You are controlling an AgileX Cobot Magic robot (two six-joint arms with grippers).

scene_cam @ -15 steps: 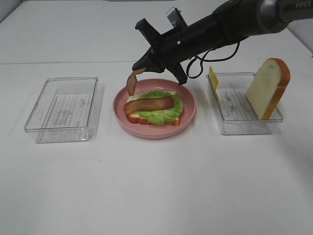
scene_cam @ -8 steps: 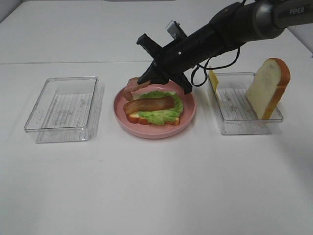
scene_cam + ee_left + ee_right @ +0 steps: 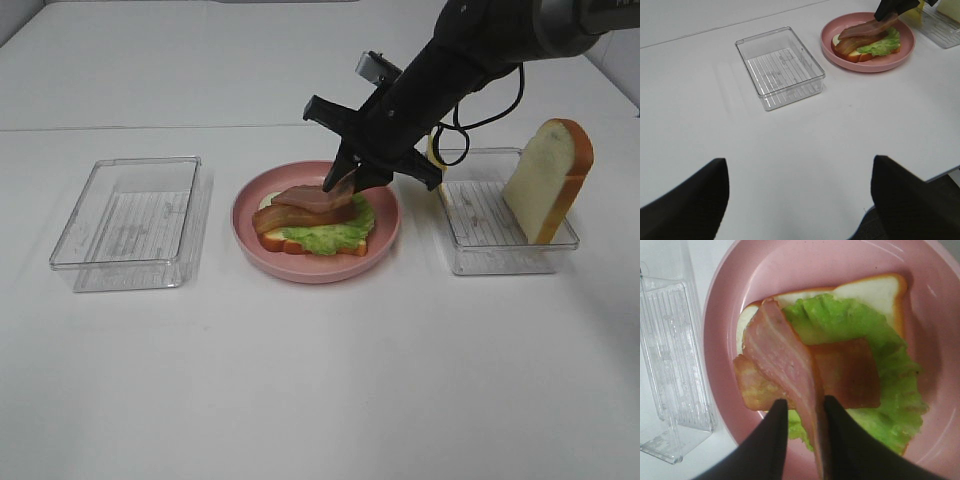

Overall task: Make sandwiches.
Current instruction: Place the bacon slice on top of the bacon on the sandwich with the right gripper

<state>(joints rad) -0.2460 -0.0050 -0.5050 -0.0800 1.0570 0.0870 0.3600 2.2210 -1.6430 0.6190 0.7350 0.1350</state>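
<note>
On the pink plate (image 3: 245, 225) lies an open sandwich: a white bread slice (image 3: 867, 290), green lettuce (image 3: 330, 238) and a bacon strip (image 3: 285, 220). My right gripper (image 3: 340, 185) is shut on a second bacon strip (image 3: 308, 197), whose free end rests across the first. In the right wrist view the held bacon (image 3: 785, 360) runs between my fingers (image 3: 767, 440) over the lettuce (image 3: 850, 325). A second bread slice (image 3: 548, 180) leans in the right tray, with a yellow cheese slice (image 3: 436, 160) at its left end. My left gripper (image 3: 797, 200) is open and empty over bare table.
An empty clear tray (image 3: 130, 220) stands left of the plate and also shows in the left wrist view (image 3: 780, 67). The clear right tray (image 3: 480, 250) holds the bread and cheese. The table's front edge shows in the left wrist view.
My right gripper has swung right and down over the plate. The hanging bacon strip now lies across the first strip on the lettuce.
</note>
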